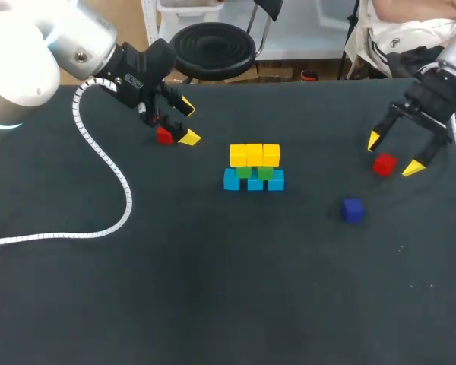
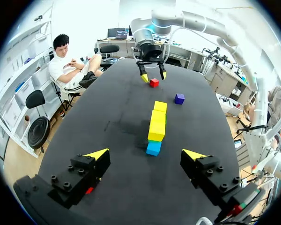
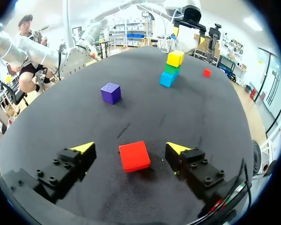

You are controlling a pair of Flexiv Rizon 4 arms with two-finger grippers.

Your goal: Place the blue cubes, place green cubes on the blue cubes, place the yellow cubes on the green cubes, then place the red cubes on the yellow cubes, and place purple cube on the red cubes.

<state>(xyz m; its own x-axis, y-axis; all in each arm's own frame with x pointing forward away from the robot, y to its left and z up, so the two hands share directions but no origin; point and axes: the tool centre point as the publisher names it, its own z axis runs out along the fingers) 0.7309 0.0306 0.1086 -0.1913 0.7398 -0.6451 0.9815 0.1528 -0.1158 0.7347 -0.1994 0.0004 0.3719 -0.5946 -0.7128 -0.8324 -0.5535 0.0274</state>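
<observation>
On the black table point(image 1: 213, 304), the cube stack point(image 1: 254, 167) sits mid-table, its long axis running arm to arm. Right gripper point(image 1: 394, 154) spread around a red cube point(image 1: 384, 164), untouched; left gripper point(image 1: 188, 122) likewise spread.

Silver-white arms point(image 1: 30, 53), black grippers point(image 1: 187, 122), yellow tips point(image 1: 188, 138), coiled white cable point(image 1: 125, 199)

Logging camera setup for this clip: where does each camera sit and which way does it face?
Head view: above and behind, looking down on the table; left pincer and right pincer show.
Left wrist view: on the left arm, facing over the cube stack toward the right pincer; own yellow tips show.
Right wrist view: on the right arm, facing a red cube between its own yellow tips.
All share the cube stack.
</observation>
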